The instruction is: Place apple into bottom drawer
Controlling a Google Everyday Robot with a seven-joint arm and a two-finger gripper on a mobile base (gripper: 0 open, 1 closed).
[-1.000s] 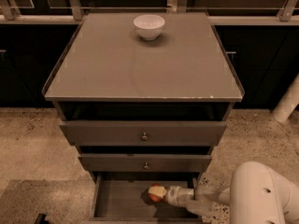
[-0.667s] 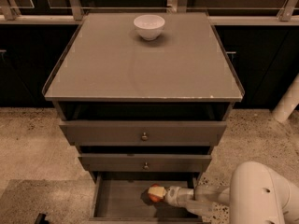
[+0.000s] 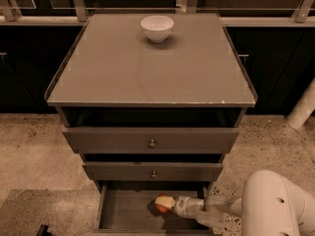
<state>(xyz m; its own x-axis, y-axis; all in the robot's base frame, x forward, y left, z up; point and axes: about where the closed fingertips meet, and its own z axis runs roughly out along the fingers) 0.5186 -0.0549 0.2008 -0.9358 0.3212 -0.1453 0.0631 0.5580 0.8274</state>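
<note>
One step looks left: the release. The apple [image 3: 161, 203] is inside the open bottom drawer [image 3: 125, 211], toward its right side and low over the plank floor, with the jaws of the gripper [image 3: 169, 204] opening around it. Next, I judge, the jaws must finish parting and back out rightward without nudging the apple. The arm [image 3: 275, 205] reaches in low from the near right, its forearm roughly level.

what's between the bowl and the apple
Camera view: cabinet top, then two upper drawers; the pincer is at the apple in the bottom drawer.
</note>
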